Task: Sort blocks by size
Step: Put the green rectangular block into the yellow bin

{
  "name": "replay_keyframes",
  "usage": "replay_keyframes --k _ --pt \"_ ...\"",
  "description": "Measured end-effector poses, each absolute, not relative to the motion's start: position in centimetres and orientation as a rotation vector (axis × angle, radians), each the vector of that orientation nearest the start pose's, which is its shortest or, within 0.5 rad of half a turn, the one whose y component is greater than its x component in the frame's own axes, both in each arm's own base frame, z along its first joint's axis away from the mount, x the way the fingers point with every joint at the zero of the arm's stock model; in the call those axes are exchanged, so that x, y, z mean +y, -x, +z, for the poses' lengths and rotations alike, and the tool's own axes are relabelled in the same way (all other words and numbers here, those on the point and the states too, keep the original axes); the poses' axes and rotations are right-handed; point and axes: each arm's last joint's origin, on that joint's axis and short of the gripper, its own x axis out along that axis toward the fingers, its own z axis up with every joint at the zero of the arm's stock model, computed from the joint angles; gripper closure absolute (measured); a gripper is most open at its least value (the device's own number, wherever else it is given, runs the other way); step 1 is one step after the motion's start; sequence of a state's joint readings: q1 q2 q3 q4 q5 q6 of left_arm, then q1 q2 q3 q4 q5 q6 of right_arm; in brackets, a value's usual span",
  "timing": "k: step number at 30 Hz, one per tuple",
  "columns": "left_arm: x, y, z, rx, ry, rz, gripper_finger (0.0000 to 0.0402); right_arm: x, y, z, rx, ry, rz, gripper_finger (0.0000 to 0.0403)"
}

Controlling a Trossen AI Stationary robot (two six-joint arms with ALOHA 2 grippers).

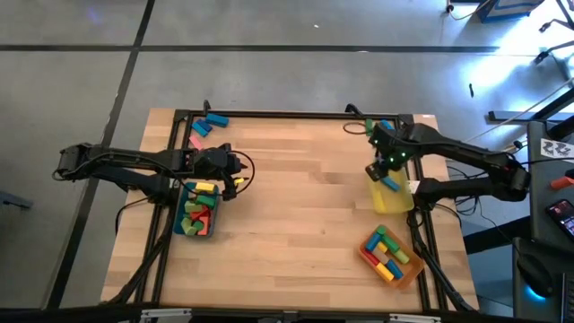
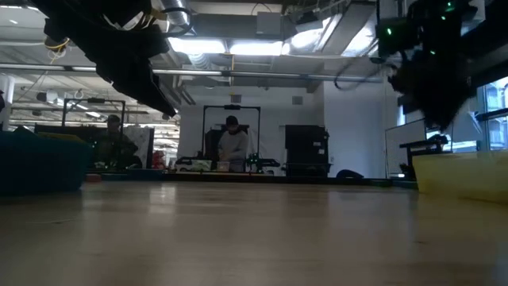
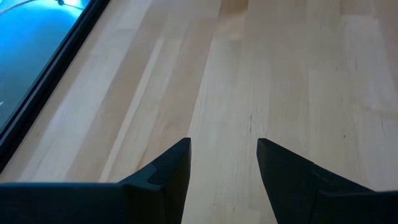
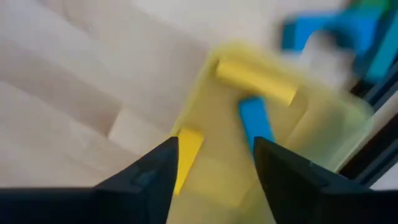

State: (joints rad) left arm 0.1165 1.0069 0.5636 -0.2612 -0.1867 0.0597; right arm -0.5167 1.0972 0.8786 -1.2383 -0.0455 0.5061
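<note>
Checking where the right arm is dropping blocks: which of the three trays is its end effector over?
The yellow tray by the table's right edge; the right end effector hangs above it. The teal tray sits left, the orange tray nearer the front.

The blue blocks [image 4: 348, 31] beyond the yellow tray [image 4: 217, 162] are blurred.

I'm looking at a pale wooden table [image 1: 296, 206] with a smooth, lightly sheened plank surface, the grain lines showing up close. The black frame [image 1: 287, 115] edging it is looking like matt metal. The yellow tray [image 4: 230, 168] is reading as smooth plastic with a soft gloss. The blocks [image 4: 255, 78] inside it are showing flat painted colour. My left gripper's fingers [image 3: 168, 174] are looking like matt dark plastic.
</note>
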Motion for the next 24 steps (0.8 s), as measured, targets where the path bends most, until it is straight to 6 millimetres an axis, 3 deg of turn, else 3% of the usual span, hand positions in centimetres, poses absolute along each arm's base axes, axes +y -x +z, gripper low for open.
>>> replay_keyframes --k 5,10,24 --pt "2.9 -19.7 21.4 0.713 -0.082 0.270 0.0233 -9.4 -15.7 27.0 1.078 -0.650 -0.870 0.0155" --pt "2.9 -19.7 21.4 0.713 -0.082 0.270 0.0233 -11.6 -17.1 27.5 0.868 -0.630 -0.935 0.0140" --pt "2.9 -19.8 21.4 0.708 -0.077 0.272 0.0233 -19.0 -17.4 21.8 1.039 -0.649 -1.186 0.0139"
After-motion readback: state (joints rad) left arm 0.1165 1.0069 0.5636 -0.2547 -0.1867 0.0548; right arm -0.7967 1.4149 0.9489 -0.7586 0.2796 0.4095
